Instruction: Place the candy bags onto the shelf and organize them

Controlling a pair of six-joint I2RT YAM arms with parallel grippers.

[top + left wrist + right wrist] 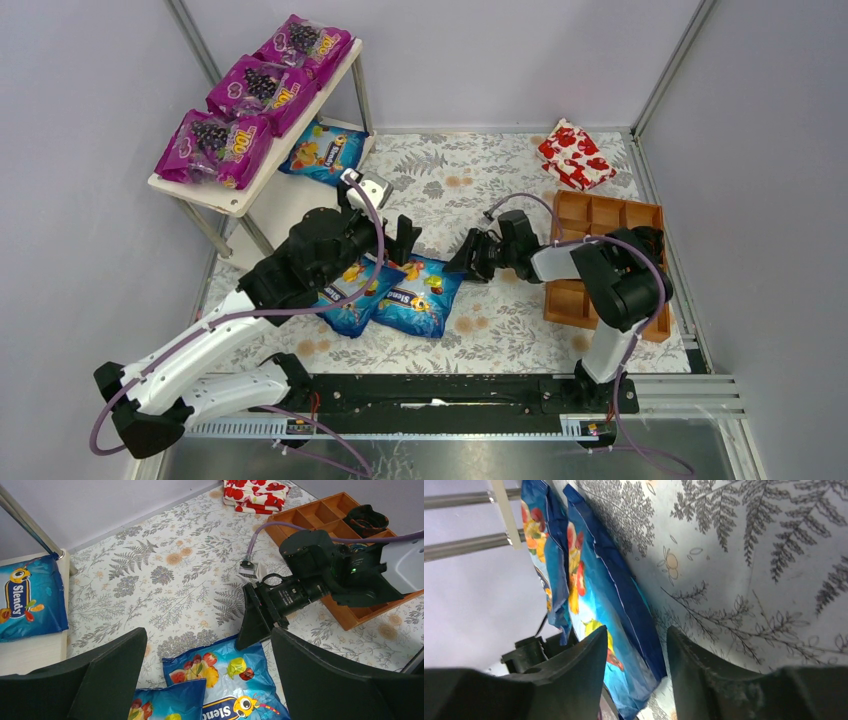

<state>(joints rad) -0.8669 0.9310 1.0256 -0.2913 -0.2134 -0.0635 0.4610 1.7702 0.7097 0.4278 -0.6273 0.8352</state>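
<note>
The shelf (pixel 236 199) stands at the far left. Three purple candy bags (pixel 260 85) lie on its top board and one blue bag (pixel 322 150) on its lower board (pixel 30 652). Two blue bags (pixel 420 296) lie overlapping on the flowered cloth. My left gripper (pixel 405 238) is open and empty high above their far edge; in the left wrist view (pixel 207 635) the right-hand bag (pixel 235 680) lies between its fingers. My right gripper (pixel 465 262) is half open and closing, its jaws astride that bag's right edge (pixel 624 610).
A brown compartment tray (pixel 640 215) sits at the right under my right arm, holding a dark object (pixel 368 519). A red-and-white package (pixel 575 155) lies at the far right. Grey walls and metal frame posts enclose the table.
</note>
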